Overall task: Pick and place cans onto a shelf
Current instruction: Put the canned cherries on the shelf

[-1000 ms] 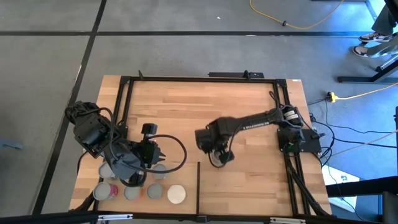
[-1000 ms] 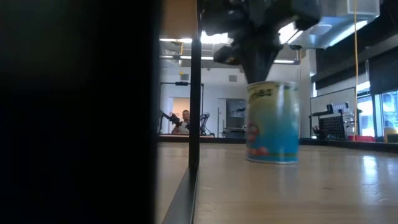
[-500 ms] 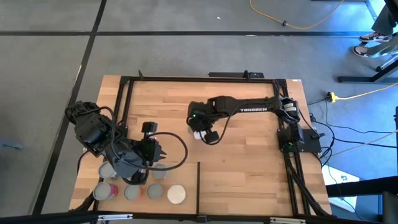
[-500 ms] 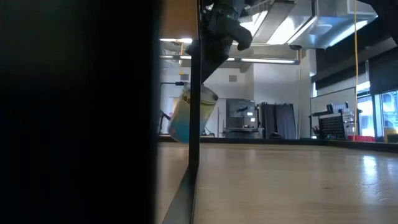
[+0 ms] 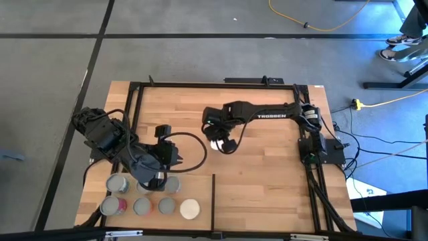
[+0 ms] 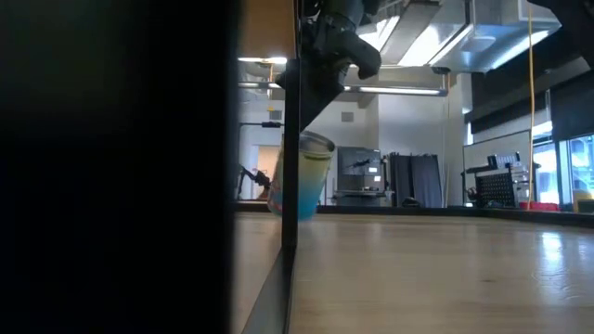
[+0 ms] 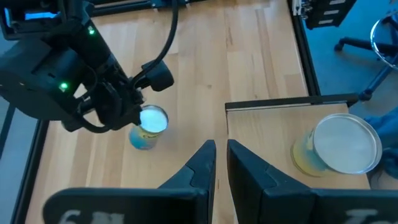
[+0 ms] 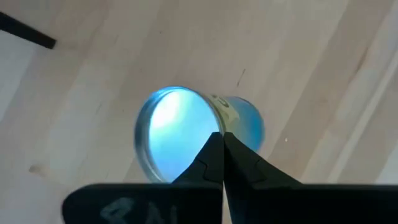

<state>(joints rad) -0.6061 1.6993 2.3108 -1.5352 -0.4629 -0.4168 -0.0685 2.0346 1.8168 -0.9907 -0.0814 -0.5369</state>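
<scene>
My right gripper [image 5: 217, 142] is shut on a can [image 6: 302, 176] with a silver top and a yellow-and-blue label, over the middle of the tabletop. The can also shows in the right wrist view [image 8: 186, 134] and in the left wrist view [image 7: 147, 126]. My left gripper [image 7: 221, 163] is shut and empty above the shelf [image 7: 267, 134] at the table's near left. Several cans stand on the shelf [image 5: 190, 209], one with a yellow label [image 7: 339, 146]. My right gripper pinches the can's top rim [image 8: 211, 127] between its two fingers, which come from above, slanting down. The can hangs a little tilted below the fingers. Its lower end [image 6: 290, 213] is about at table height; whether it touches the table I cannot tell.
A thin black frame [image 5: 134, 107] runs round the tabletop. The shelf's black post [image 6: 289, 186] stands in front of the can in the low view. Bare wood [image 5: 267, 181] lies to the right of the shelf. Cables [image 5: 328, 150] lie at the right edge.
My right gripper has carried the can from the table's near middle toward the far left. The can was lifted clear and tipped, and now sits lower and nearly upright. My left gripper has shifted a little toward the table's right.
</scene>
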